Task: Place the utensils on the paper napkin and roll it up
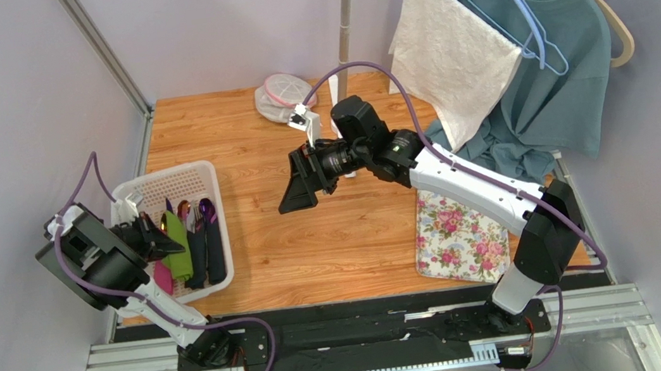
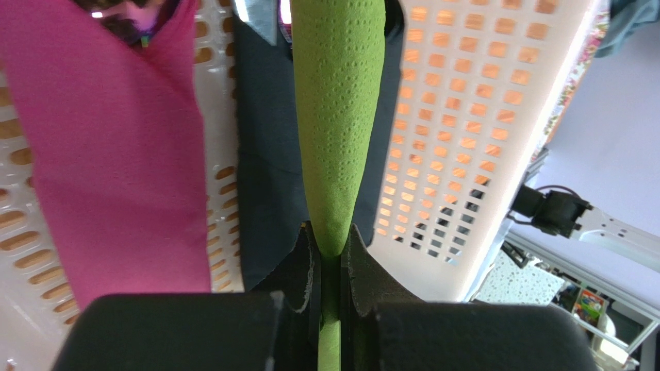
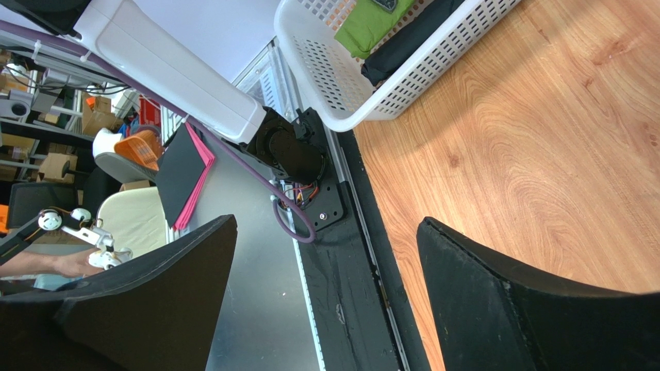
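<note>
Got a white perforated plastic basket (image 1: 182, 180) at the left edge of the light wooden tabletop (image 1: 332, 243), folded pink cloth (image 2: 116, 154) and folded black cloth (image 2: 267, 170) lying inside. Flower-printed rectangular mat (image 1: 454, 236) flat near the right edge. Up back, white textured cloth (image 1: 451, 50) hanging in front of a teal garment (image 1: 565, 78). Small round pinkish thing (image 1: 284, 96) by the back edge, can't tell what.
</note>
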Tool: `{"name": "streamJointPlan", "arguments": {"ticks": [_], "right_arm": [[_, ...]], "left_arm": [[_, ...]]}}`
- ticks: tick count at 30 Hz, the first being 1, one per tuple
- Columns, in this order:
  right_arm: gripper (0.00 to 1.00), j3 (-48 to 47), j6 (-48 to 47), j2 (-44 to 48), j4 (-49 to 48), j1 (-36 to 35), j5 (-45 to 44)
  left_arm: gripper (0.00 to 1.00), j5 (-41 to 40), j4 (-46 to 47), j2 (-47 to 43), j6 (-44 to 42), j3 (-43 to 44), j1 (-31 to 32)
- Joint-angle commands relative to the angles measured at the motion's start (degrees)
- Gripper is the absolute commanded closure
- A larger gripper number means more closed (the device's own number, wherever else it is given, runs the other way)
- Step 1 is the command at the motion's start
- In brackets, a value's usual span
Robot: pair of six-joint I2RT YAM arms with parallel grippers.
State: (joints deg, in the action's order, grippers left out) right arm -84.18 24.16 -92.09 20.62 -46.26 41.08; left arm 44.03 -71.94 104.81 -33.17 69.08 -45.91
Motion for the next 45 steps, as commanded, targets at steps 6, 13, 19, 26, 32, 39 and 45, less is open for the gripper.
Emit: {"name": "streamJointPlan", "arguments": {"ticks": [6, 13, 19, 26, 32, 39, 45], "right_arm": [[0.09, -2.04, 0.89, -1.60, -2.43, 0.56, 1.55], [0.09, -2.48, 1.15, -2.21, -2.69, 1.00, 2.34], [0.10, -2.04, 1.41, -2.04, -2.69, 1.79, 2.95], [0.10, -1.69, 1.41, -1.95, -2.69, 2.05, 3.30], [0.10, -1.95, 2.03, -1.95, -2.61, 2.31, 3.66], [0.10, -1.86, 2.20, -1.69, -2.69, 2.23, 4.01], [0.10, -1.86, 2.03, -1.33, -2.69, 2.40, 3.92]], "left_arm": [[1.00, -6.14, 4.00, 2.32, 5.13, 1.23, -0.15], [1.00, -5.63, 4.10, 2.85, 4.88, 1.58, 1.96], [1.00, -4.75, 4.27, 3.38, 4.51, 1.50, 2.93], [0.91, -8.25, 5.58, 4.96, 6.71, 1.50, 3.11], [0.65, -10.80, 9.10, 0.66, 8.73, -0.26, 3.11], [0.55, -12.74, 10.33, -4.00, 8.82, -1.93, 3.28], [0.44, -15.55, 11.74, -9.88, 9.35, -3.68, 3.98]]}}
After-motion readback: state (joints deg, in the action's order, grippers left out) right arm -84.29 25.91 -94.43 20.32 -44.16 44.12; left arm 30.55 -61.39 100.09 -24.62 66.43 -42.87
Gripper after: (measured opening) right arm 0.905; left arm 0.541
